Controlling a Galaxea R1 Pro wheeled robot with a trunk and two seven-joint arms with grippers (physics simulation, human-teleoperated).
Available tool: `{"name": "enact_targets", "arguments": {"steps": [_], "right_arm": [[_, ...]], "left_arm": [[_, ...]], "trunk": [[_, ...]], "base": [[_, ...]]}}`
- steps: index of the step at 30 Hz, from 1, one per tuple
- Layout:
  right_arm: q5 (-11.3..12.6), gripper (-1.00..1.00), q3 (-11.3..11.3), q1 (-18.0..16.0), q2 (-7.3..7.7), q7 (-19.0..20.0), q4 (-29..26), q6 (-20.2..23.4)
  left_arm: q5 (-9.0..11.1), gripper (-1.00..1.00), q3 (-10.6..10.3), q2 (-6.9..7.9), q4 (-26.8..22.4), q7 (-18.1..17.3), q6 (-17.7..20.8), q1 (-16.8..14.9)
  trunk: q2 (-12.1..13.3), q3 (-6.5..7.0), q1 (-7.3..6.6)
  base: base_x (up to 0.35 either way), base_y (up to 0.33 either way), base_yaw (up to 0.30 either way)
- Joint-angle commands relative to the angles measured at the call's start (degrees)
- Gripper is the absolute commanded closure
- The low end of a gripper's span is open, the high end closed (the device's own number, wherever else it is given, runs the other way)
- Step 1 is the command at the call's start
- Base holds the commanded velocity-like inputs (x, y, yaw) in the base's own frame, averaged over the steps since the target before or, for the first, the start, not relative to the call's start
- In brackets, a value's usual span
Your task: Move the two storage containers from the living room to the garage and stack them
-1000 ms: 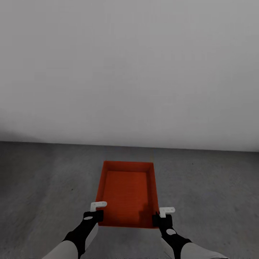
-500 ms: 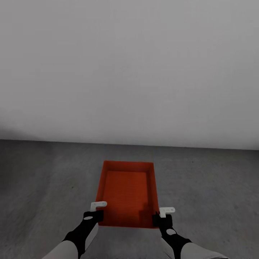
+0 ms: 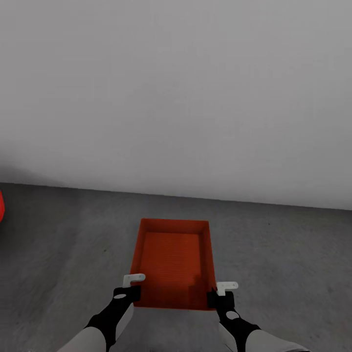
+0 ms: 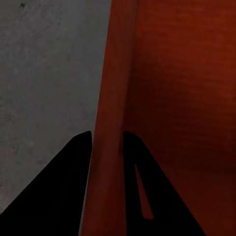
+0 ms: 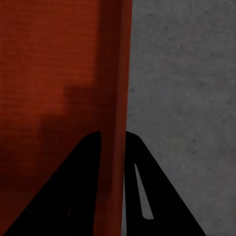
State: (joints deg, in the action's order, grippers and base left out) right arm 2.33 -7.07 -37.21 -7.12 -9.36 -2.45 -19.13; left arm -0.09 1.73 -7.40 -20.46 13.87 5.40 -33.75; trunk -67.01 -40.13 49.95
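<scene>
One storage container (image 3: 172,264), orange-red and open-topped, is carried low in front of the robot above the dark grey concrete-like floor (image 3: 63,254), in a bare room closed off by a plain white wall (image 3: 176,98). At the far left edge of the head view a small sliver of a red object (image 3: 1,208) shows at floor level; what it is cannot be told. Next comes the left gripper (image 3: 128,289), black with a white tip piece, set on the near left corner of the container. In the left wrist view its two dark fingers (image 4: 64,187) stand one on either side of the container's left wall (image 4: 110,123), outer finger over the floor side and inner finger within the bin, clamped on that wall. The container's interior is bare, with a finely ribbed base, and a faint shadow lies across its near right portion. Its far wall faces the white wall, and its long sides run away from the robot. To the right, the right gripper (image 3: 218,294) is set on the near right corner at much the same height as the left one. In the right wrist view its fingers (image 5: 73,187) straddle the container's right wall (image 5: 117,73), pinching it between them, with grey floor (image 5: 182,98) on the outer side.
</scene>
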Motion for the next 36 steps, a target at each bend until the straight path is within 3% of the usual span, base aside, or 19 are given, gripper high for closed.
{"name": "enact_targets", "arguments": {"steps": [1,18,36], "right_arm": [[0.7,1.0,1.5,-0.1,0.25,-1.8,-0.1,-0.4],[0.7,1.0,1.5,-0.1,0.25,-1.8,-0.1,-0.3],[0.7,1.0,1.5,-0.1,0.24,-1.8,-0.1,-0.3]], "left_arm": [[0.1,1.0,0.7,0.02,0.0,0.4,0.4,0.0],[0.1,1.0,0.7,0.02,0.0,0.4,0.4,0.0],[0.1,1.0,0.7,0.02,0.0,0.3,0.4,0.0]], "trunk": [[0.0,-0.04,0.0],[0.0,-0.04,0.0],[-7.2,-3.27,3.95]], "base": [[0.0,0.0,0.032],[0.0,0.0,0.003],[0.0,0.0,0.0]]}}
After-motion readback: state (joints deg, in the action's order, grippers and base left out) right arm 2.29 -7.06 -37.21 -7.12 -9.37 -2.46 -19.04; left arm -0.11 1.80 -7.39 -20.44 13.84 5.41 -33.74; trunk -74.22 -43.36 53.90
